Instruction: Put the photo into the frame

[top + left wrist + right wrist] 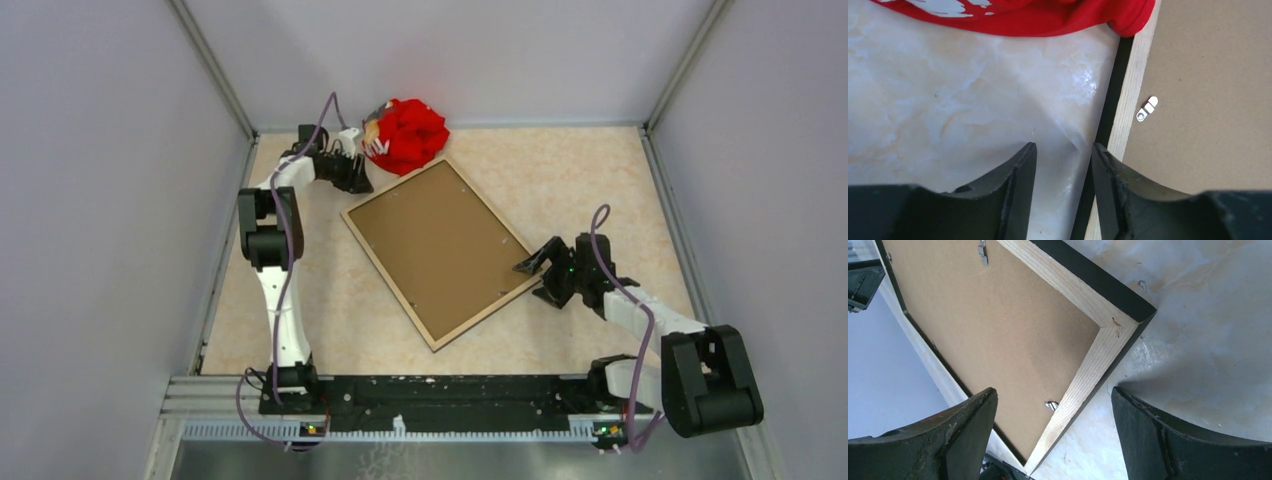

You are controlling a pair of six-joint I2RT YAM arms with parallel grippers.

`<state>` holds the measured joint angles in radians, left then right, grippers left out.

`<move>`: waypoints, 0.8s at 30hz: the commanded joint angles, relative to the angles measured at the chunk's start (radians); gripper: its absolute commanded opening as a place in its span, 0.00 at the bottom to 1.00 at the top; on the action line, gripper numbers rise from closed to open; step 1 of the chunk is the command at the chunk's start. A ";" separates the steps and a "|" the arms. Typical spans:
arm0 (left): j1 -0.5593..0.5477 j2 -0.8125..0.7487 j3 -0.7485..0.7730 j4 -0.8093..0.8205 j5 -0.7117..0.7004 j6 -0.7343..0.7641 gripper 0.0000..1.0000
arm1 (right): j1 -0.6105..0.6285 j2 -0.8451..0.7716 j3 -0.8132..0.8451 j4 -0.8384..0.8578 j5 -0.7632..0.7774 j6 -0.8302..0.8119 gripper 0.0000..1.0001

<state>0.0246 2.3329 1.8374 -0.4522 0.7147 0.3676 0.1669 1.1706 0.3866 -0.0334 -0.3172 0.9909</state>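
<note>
The frame (pixel 486 316) lies face down and slanted in the middle of the table, its light wood back up and its black sides showing. A brown board (pixel 440 245), the photo's back, fills its opening; the printed side is hidden. My left gripper (pixel 354 176) hovers open at the frame's far left edge. In the left wrist view it (pixel 1064 150) holds nothing, one finger over the wood rim (pixel 1128 110). My right gripper (pixel 536 279) stands wide open at the frame's right corner. In the right wrist view it (pixel 1054 395) straddles the wood rim (pixel 1088 375) without gripping it.
A red cloth bundle (pixel 410 133) sits at the back, touching the frame's far corner, and its hem (pixel 1038 17) shows in the left wrist view. Small metal tabs (pixel 1147 108) (pixel 1051 405) sit on the board by the rim. Grey walls enclose the marbled table (pixel 590 180).
</note>
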 commanded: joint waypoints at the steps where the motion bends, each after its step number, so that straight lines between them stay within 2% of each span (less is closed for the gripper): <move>1: -0.004 0.019 0.021 -0.061 0.049 -0.025 0.48 | -0.006 -0.021 -0.024 0.016 0.011 -0.005 0.84; 7: -0.007 -0.012 -0.023 -0.175 0.137 0.039 0.38 | -0.005 -0.016 -0.013 0.016 0.015 -0.006 0.84; 14: -0.013 -0.162 -0.224 -0.297 0.164 0.218 0.37 | -0.020 0.038 0.067 -0.012 0.018 -0.047 0.85; 19: -0.011 -0.233 -0.336 -0.382 0.138 0.312 0.37 | -0.030 0.112 0.109 -0.017 -0.011 -0.075 0.85; 24: -0.011 -0.287 -0.443 -0.379 0.102 0.358 0.28 | -0.036 0.164 0.157 -0.014 -0.019 -0.090 0.85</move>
<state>0.0528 2.0941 1.4864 -0.6662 0.7425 0.6785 0.1265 1.2800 0.4942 -0.0887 -0.3107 0.9291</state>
